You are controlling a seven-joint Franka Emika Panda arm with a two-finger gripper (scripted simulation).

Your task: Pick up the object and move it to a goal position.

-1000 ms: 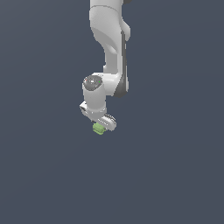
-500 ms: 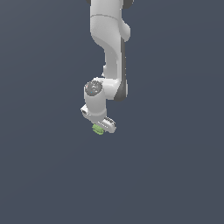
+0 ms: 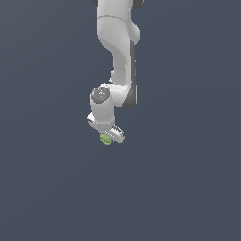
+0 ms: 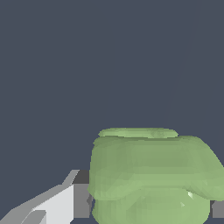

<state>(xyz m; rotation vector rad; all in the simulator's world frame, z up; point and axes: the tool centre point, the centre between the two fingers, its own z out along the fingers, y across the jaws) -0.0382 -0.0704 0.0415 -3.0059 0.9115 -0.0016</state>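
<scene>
The object [image 3: 106, 139] is a tiny light-green lumpy thing with darker ridges, held at the tip of my white gripper [image 3: 109, 136] near the middle of the exterior view. In the wrist view the object [image 4: 151, 175] fills the space between my fingers [image 4: 52, 205], one white finger with a grey pad pressing its side, the other finger only a grey sliver at the frame edge. My gripper is shut on the object and holds it in the air. The arm [image 3: 120, 61] hangs down from above.
A plain dark grey-blue background [image 3: 188, 179] surrounds the arm in both views. No other objects, edges or goal marker show.
The gripper with the green object has hardly moved sideways and is only slightly lower. The arm above has straightened a little. The hold on the object is unchanged.
</scene>
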